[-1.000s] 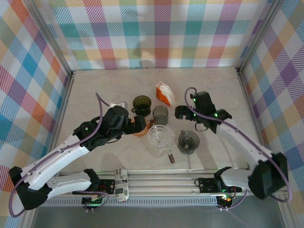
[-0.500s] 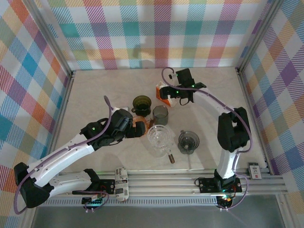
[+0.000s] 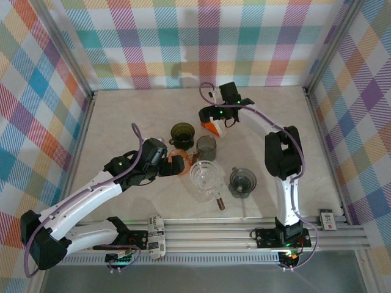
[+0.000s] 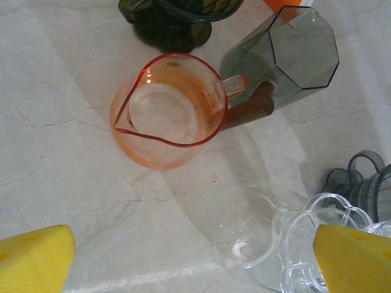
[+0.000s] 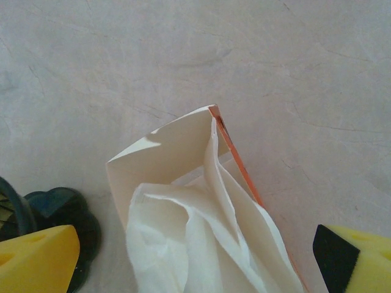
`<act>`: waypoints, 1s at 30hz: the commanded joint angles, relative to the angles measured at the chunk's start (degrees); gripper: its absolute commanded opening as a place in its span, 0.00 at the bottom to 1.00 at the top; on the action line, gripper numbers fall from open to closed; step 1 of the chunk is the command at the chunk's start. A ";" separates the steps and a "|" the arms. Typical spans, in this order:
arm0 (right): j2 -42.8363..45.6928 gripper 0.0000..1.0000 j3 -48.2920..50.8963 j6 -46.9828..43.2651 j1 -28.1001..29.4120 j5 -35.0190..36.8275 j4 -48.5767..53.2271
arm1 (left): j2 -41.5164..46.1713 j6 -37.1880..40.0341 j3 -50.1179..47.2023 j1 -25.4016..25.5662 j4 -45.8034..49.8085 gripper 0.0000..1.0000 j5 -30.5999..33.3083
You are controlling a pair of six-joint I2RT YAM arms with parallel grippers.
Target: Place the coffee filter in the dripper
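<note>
- Your right gripper [image 5: 195, 256] hangs wide open and empty, directly over the filter box [image 5: 160, 152].
- The coffee filter [image 5: 204, 235] sits inside that box, ungrasped; picking and placing both remain.
- Your left gripper [image 4: 195, 256], near-left of the box, gapes empty.

On the table [image 3: 122, 122], taking the glass server [image 3: 204, 176] as centre: the pitcher [image 3: 181, 165] sits just beside it at 10 o'clock, the tumbler [image 3: 206, 146] at 12, the far dripper [image 3: 182, 132] at 11 and the near dripper [image 3: 242, 182] at 3. The filter pack [image 3: 211, 127] lies beyond the tumbler at 12, with filters [image 5: 195, 244] inside it.
</note>
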State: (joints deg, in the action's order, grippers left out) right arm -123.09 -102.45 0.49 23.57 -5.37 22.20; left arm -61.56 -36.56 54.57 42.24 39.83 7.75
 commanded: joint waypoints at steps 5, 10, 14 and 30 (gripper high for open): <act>-3.16 0.99 -4.76 -2.27 -0.28 0.45 1.88 | -0.05 0.08 -1.21 -1.54 -2.03 1.00 -1.39; -5.11 0.99 -6.92 -1.82 -0.29 1.47 3.59 | -0.11 -0.21 -1.53 -1.97 -2.48 0.99 -2.11; -6.31 0.99 -7.81 -1.20 -0.28 2.48 3.93 | -0.24 -0.56 -1.76 -2.24 -2.48 0.99 -2.42; -9.25 0.93 -9.68 1.68 -0.20 2.32 5.13 | -0.74 -1.38 -2.46 -2.95 -2.66 1.00 -2.84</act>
State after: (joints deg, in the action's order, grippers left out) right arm -130.82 -110.28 0.86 23.57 -3.49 26.59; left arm -61.93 -37.06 52.73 39.92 37.67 5.39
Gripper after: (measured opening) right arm 0.937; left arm 0.996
